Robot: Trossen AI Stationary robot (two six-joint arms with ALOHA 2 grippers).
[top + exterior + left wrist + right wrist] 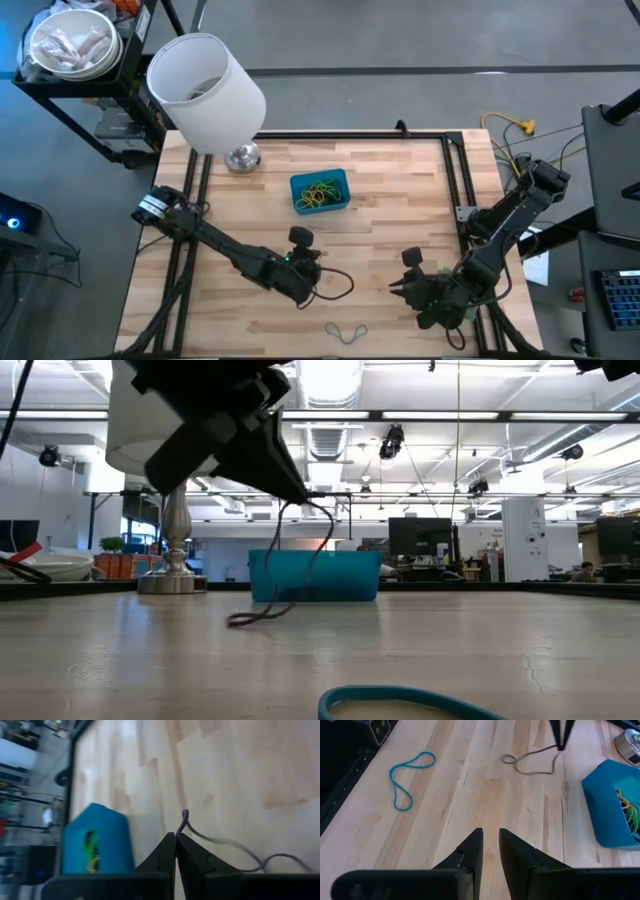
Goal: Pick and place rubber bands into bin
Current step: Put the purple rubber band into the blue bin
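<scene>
My left gripper (318,280) is shut on a dark grey rubber band (338,287) a little above the table, near its middle front. The blue bin (320,191), with green and yellow rubber bands (322,193) inside, stands farther back; it also shows in the left wrist view (97,840). A light blue rubber band (346,333) lies flat by the near edge, and also shows in the right wrist view (406,779). My right gripper (490,840) hovers slightly open and empty at the front right (400,288). My left gripper pinches one end of the dark grey band (184,816) between its two fingertips (170,842). The fingers slant down from the table's left. The band hangs slack below them (300,530), and its lower loop (255,617) lies on the table.
A lamp with a big white shade (205,88) on a metal foot (242,157) stands at the back left, close to the bin. Black frame rails (455,180) run along the table's left, right and far edges. Bare wood lies between the grippers and the bin.
</scene>
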